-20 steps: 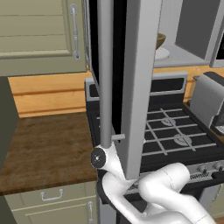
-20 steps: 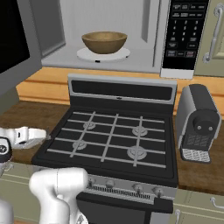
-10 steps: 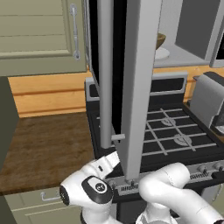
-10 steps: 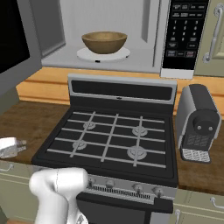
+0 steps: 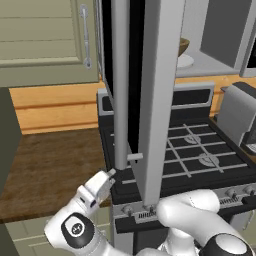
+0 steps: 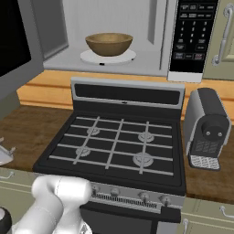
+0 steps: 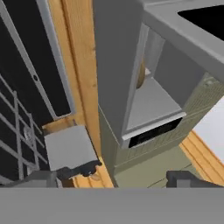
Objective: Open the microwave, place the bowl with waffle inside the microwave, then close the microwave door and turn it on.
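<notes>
The microwave (image 6: 137,32) stands open above the stove. Its microwave door (image 5: 155,100) is swung out toward me, edge-on, with the vertical bar handle (image 5: 120,85) on its left side. The tan wooden bowl (image 6: 109,43) sits on the white turntable (image 6: 108,56) inside; a sliver of the bowl (image 5: 184,46) also peeks past the door. The waffle is hidden in the bowl. My gripper (image 5: 107,175) hangs low at the stove's front left corner, below and left of the handle, open and holding nothing. In the hand view the gripper (image 7: 116,179) has its fingertips (image 7: 43,177) far apart.
A black gas stove (image 6: 114,146) lies under the microwave, with wooden counter (image 5: 50,165) to its left. A grey coffee machine (image 6: 208,128) stands at the stove's right. A beige cabinet door (image 5: 45,40) hangs left of the microwave. The control panel (image 6: 191,36) is on the microwave's right.
My gripper has dropped away from the bottom of the door handle and moved down and left toward the counter's edge. Door and bowl have not moved.
</notes>
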Motion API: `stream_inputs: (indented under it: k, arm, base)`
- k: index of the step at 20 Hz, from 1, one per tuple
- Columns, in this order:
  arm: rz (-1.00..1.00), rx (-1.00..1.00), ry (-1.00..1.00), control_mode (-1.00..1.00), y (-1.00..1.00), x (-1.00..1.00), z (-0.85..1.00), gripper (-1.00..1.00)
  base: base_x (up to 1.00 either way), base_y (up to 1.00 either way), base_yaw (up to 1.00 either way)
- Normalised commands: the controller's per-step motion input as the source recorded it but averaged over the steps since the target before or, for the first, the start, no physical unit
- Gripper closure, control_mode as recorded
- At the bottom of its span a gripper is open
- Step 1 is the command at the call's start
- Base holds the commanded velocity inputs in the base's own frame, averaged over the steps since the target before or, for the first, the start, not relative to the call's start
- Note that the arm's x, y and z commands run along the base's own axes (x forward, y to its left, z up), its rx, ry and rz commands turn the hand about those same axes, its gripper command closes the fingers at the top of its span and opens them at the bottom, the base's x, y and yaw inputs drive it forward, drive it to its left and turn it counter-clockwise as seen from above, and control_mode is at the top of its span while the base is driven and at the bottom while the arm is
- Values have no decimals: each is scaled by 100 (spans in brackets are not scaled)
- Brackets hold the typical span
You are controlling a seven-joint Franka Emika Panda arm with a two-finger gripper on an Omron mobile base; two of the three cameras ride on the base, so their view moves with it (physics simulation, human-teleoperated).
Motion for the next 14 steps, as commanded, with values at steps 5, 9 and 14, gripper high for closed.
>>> stream_inputs:
  k: [5,9,14]
  arm:
    - [-12,-41,0,-100,31,-10,51,-100]
    - [-12,-41,0,-100,31,-3,48,-100]
    - [-12,-36,6,-100,24,0,49,-100]
  base:
    - [0,0,0]
    - [0,0,0]
    - [0,0,0]
